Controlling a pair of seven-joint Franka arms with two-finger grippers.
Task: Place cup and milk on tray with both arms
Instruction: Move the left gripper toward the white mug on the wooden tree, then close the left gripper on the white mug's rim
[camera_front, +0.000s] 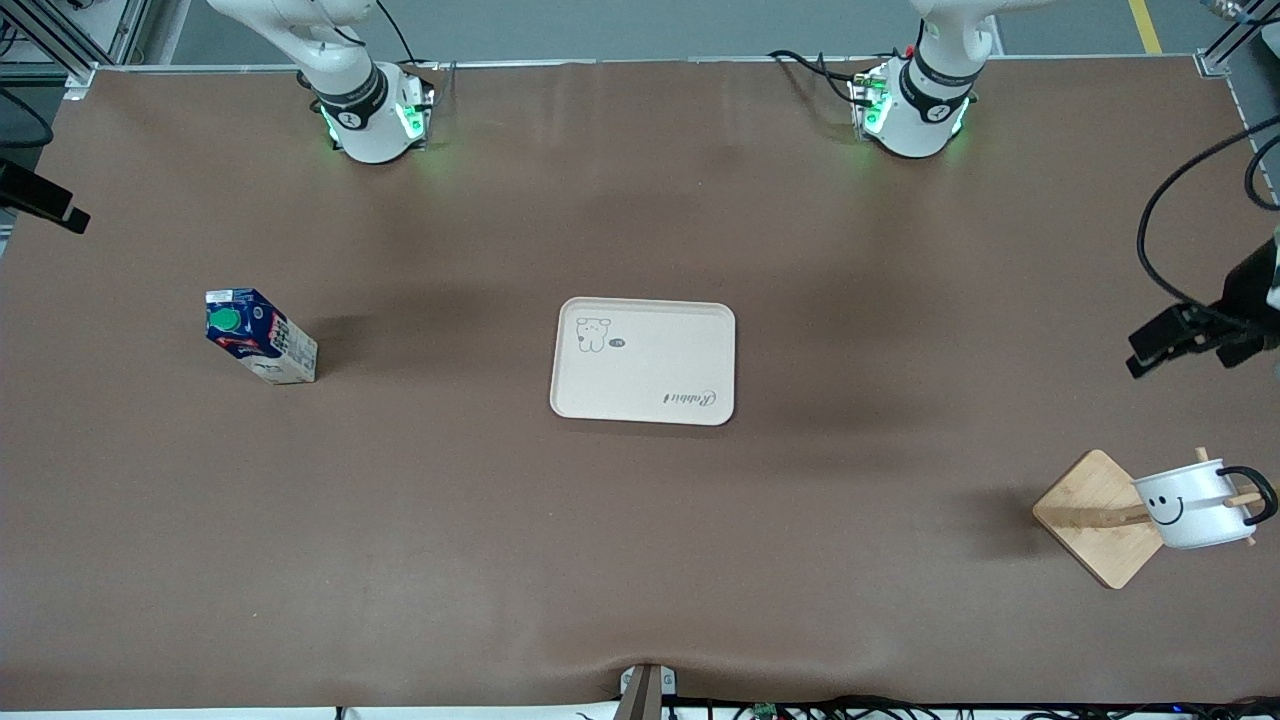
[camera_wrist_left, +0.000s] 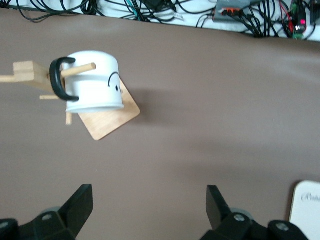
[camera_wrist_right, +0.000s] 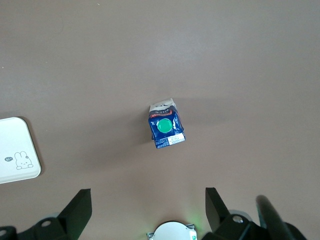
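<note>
1. Right claw (camera_wrist_right: 145, 212) hangs high over the desk (camera_front: 640, 560) above the milk (camera_front: 260, 337), fingers spread as wide as they go and holding nothing. In the front view this claw is partly in sight at the far left edge; its arm's base shows too.
2. Milk stands upright on the desk toward the right arm's end, well apart from the tray (camera_front: 643, 361), untouched.
3. Tray lies flat mid-desk between the two ends, with nothing on it.
4. Cup (camera_front: 1195, 506) hangs sideways on a peg of the wooden stand (camera_front: 1098, 517) toward the left arm's end, nearer the front camera than the tray and well apart from it.
5. Left claw (camera_wrist_left: 150, 210) hovers over bare desk near the stand, fingers fully spread and empty; the cup (camera_wrist_left: 92, 82) shows ahead of it.
6. Step in hand, as I judge it: the approach, with neither thing picked up yet.
7. Next move likely calls for the right claw to stay high, while the left claw closes in on the cup and lifts it clear of its peg before carrying it to the tray.
</note>
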